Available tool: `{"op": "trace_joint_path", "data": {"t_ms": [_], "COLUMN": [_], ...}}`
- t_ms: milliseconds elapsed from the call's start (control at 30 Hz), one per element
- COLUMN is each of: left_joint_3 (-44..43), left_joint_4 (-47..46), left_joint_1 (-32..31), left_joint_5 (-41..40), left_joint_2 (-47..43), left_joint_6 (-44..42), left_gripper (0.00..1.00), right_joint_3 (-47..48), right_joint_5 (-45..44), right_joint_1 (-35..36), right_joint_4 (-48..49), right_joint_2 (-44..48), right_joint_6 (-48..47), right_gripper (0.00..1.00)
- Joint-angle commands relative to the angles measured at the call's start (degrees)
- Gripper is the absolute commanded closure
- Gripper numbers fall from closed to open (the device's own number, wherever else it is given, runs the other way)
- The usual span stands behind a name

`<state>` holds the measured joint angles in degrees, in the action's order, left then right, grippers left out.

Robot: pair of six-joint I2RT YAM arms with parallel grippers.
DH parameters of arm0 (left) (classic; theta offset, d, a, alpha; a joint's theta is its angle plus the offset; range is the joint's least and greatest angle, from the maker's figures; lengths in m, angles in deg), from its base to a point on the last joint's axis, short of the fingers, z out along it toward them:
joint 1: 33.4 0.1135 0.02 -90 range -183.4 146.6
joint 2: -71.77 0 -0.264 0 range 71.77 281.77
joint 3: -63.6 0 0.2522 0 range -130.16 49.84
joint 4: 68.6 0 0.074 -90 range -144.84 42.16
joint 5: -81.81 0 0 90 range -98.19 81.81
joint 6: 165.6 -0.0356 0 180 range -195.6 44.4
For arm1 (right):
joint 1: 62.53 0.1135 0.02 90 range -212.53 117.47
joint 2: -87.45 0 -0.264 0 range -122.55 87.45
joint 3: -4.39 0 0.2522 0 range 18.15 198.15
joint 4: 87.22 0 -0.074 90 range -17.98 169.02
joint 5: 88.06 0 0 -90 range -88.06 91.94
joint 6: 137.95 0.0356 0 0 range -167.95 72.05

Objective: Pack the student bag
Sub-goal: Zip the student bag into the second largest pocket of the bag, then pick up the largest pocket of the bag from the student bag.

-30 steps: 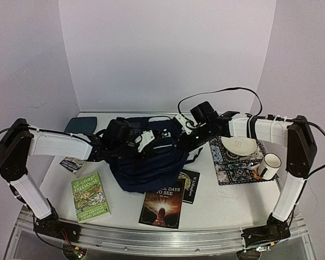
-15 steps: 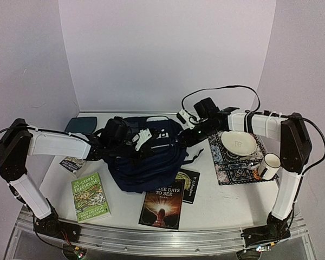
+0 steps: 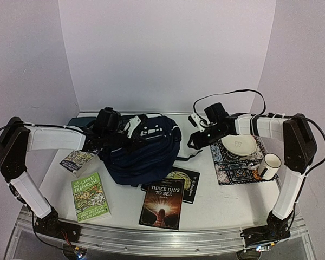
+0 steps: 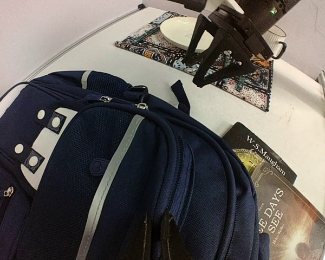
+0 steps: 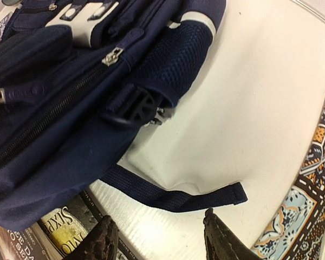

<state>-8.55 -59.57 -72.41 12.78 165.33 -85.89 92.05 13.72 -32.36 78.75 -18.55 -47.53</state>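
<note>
We see the left gripper (image 4: 153, 230), pinched shut on the student bag (image 3: 143, 154), has dragged it leftward; the right gripper (image 3: 197, 142) has let go, fingers apart, empty. The bag lies mid-left on the white table (image 3: 227, 200), lilac walls (image 3: 168, 49) behind

A green paperback (image 3: 90, 197) is lying near the left front of the white surface (image 3: 222, 200), with a small booklet (image 3: 76, 161) sitting just behind it. At the middle front, a black book titled Three Days to See (image 3: 162, 208) is overlapping another black book (image 3: 188, 181). On the right, a white plate (image 3: 238, 144) is resting on a patterned mat (image 3: 233, 165), and a white mug (image 3: 269, 165) is standing upright at the mat's right edge. A dark teal pad (image 3: 75, 123) is lying far left.
</note>
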Motion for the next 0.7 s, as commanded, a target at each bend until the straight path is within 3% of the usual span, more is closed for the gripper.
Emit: {"op": "trace_joint_path", "data": {"t_ms": [0, 667], "left_joint_3": [-5.0, -7.4], "left_joint_4": [-3.6, -0.8], "left_joint_1": [1.7, 2.3], "left_joint_5": [1.7, 6.5], "left_joint_2": [-5.0, -7.9], "left_joint_6": [4.7, 7.2], "left_gripper": [1.00, 1.00], "right_joint_3": [-1.1, 1.9], "right_joint_5": [2.7, 9.0], "right_joint_1": [-0.2, -0.3], "right_joint_4": [7.6, 27.1], "right_joint_2": [-3.1, -16.2], "right_joint_6": [-2.5, -4.2], "right_gripper": [0.44, 0.41]}}
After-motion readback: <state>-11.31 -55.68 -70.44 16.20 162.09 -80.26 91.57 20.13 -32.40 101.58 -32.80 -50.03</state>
